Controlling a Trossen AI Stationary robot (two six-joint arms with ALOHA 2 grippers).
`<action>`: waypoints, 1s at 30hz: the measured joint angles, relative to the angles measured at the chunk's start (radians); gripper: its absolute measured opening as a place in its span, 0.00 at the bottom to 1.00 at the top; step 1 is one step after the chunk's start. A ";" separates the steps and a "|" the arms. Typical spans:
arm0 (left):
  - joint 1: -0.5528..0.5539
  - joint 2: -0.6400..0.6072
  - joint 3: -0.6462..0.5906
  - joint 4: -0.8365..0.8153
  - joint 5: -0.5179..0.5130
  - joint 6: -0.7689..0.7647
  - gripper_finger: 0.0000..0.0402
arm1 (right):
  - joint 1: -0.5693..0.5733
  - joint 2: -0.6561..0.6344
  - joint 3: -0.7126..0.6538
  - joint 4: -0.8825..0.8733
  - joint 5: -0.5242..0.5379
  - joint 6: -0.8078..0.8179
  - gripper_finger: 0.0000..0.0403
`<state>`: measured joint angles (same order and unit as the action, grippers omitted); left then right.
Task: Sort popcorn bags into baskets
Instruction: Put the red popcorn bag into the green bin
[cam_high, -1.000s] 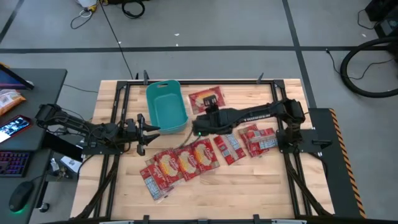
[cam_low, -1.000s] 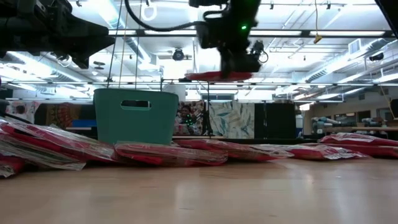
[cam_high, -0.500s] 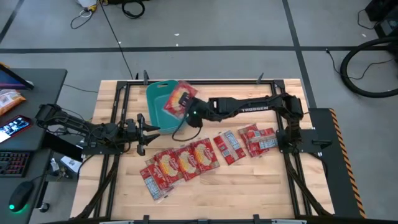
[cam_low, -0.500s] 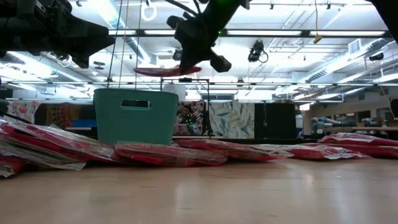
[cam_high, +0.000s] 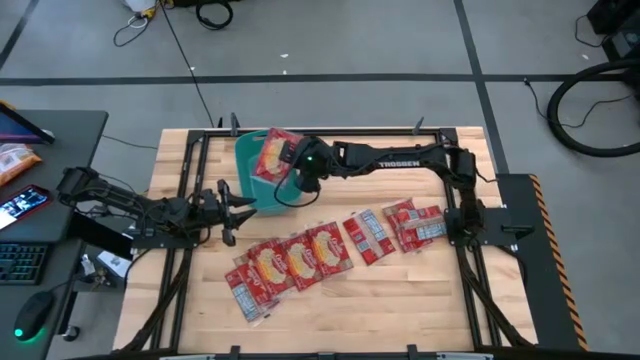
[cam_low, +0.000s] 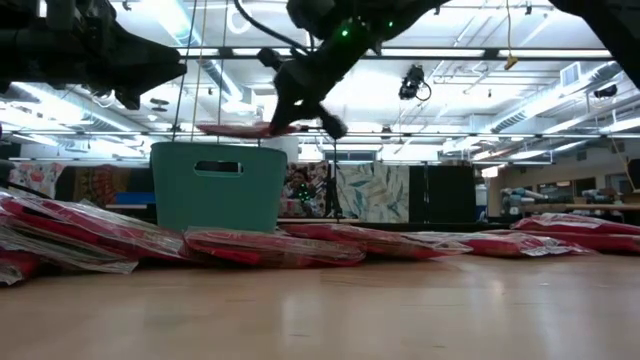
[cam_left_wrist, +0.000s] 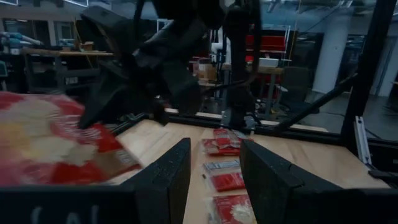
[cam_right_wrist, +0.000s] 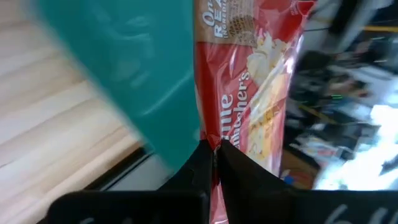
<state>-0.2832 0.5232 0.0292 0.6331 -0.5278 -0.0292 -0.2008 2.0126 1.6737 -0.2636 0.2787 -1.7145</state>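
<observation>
From above, the right gripper (cam_high: 292, 165) reached across the table (cam_high: 420, 300) and held one popcorn bag (cam_high: 272, 156) flat over the teal basket (cam_high: 262, 190), its jaws pinched shut on the bag's edge nearest the arm; the remaining bags (cam_high: 300, 262) lay in an overlapping row on the table in front of the basket, with a further cluster (cam_high: 412, 222) off to the basket's right. The left gripper (cam_high: 228, 208) waited just beside the basket's left front corner, its jaws spread and holding nothing. From table height, the held bag (cam_low: 235, 129) hung nearly level just above the basket's rim (cam_low: 218, 146), apart from it, and it drooped only slightly, so the packet seemed light and fairly stiff for its thinness. The row of bags (cam_low: 270, 245) in front of the basket looked glossy and slightly puffed, likely slippery where they overlapped. From the left wrist, the bag (cam_left_wrist: 50, 146) filled the near side, blurred, with the right arm (cam_left_wrist: 155, 62) above it and more bags (cam_left_wrist: 224, 180) on the table beyond. From the right wrist, the bag (cam_right_wrist: 255, 81) ran out from the closed jaws beside the basket's wall (cam_right_wrist: 137, 62). A hold on the flat sealed border, as here, looked the safest place, since a crinkly film wrapper would probably slide if pinched over its puffed middle.
</observation>
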 joint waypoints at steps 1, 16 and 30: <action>0.000 0.000 0.000 0.002 0.000 0.000 0.36 | -0.006 0.001 0.000 0.009 -0.029 -0.010 0.05; 0.000 0.012 0.000 0.036 -0.003 -0.005 0.36 | -0.012 0.090 0.002 0.096 -0.119 -0.027 0.24; 0.000 0.013 0.000 0.021 -0.002 -0.012 0.36 | 0.015 0.015 0.001 0.061 -0.032 0.133 0.28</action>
<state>-0.2836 0.5362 0.0288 0.6541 -0.5303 -0.0414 -0.1857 2.0272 1.6745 -0.2026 0.2462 -1.5817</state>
